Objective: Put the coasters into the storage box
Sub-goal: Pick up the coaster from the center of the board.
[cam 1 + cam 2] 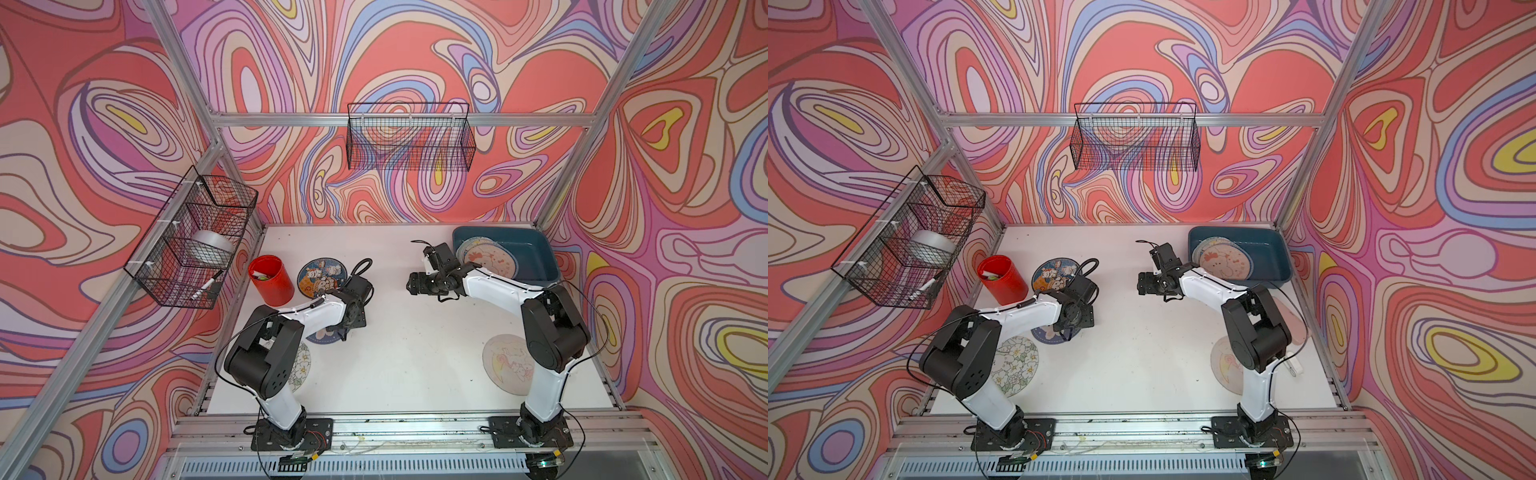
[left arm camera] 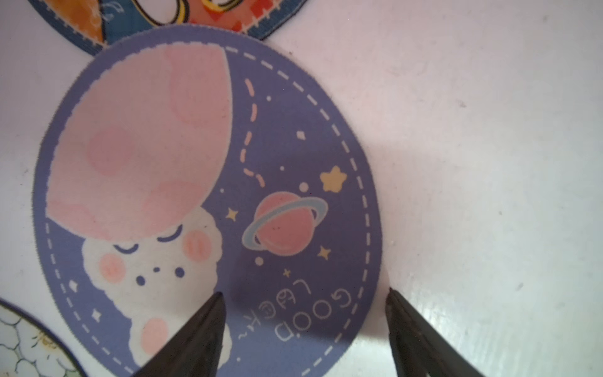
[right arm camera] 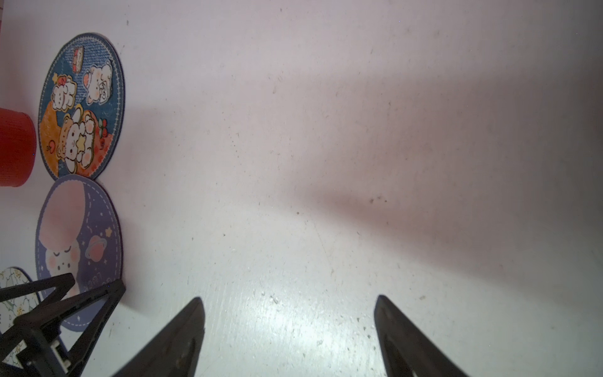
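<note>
The middle of the desk [image 1: 415,353] is wide and free to pass through. The red cup [image 1: 271,279] stands at the far left. The storage box [image 1: 536,257] sits at the back right.

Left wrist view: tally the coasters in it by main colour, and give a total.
Purple coaster: 1
Blue-orange coaster, cut off at the frame edge: 1
White floral coaster, only a corner showing: 1
Total: 3

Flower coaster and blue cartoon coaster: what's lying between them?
The purple moon coaster, with the open left hand poised over its edge. The left wrist view shows it best.
</note>
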`<state>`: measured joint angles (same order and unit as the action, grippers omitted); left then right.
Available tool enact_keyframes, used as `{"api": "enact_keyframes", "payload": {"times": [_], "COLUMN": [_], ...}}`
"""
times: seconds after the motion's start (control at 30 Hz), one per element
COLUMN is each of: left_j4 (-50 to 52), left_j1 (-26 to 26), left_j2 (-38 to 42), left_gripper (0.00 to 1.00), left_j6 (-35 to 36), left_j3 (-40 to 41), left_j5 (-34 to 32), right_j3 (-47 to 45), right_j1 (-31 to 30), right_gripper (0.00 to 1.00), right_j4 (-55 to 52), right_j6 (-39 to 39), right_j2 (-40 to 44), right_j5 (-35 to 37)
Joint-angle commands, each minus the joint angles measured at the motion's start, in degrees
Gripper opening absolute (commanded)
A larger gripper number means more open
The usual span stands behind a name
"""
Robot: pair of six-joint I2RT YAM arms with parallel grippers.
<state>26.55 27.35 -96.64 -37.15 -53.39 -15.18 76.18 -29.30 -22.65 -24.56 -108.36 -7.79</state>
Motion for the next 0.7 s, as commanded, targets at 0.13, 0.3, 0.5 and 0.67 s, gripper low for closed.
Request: {"api": "enact_keyframes", "payload": {"times": [0.13, 0.3, 0.5, 0.67], "left_j4": [-1.15, -2.66, -3.18, -4.1], "left_j1": [-0.98, -0.95, -0.99, -0.99], "left_j2": [-1.88, -2.53, -3.29, -1.95], "left_gripper": [0.55, 0.27, 0.0, 0.0], "left_j6": [-0.83, -0.76, -0.71, -0.25], "left_j3": [1.87, 2.32, 2.23, 2.57], "left_j5": [1.19, 2.3, 3.07, 4.46], "right_j3": [2.28, 2.67, 2.83, 3.14], "right_j1": [-0.23, -0.23, -0.23, -0.27], "right_gripper": [0.83, 0.83, 0.83, 0.83], "right_j4": [-0.44, -0.81, -1.42, -1.69], "right_j6": [0.04, 0.3, 0.58, 0.84], "right_j2": [-2.22, -2.33, -2.04, -2.0], "right_j5": [-0.49, -0.55, -0.21, -0.46]}}
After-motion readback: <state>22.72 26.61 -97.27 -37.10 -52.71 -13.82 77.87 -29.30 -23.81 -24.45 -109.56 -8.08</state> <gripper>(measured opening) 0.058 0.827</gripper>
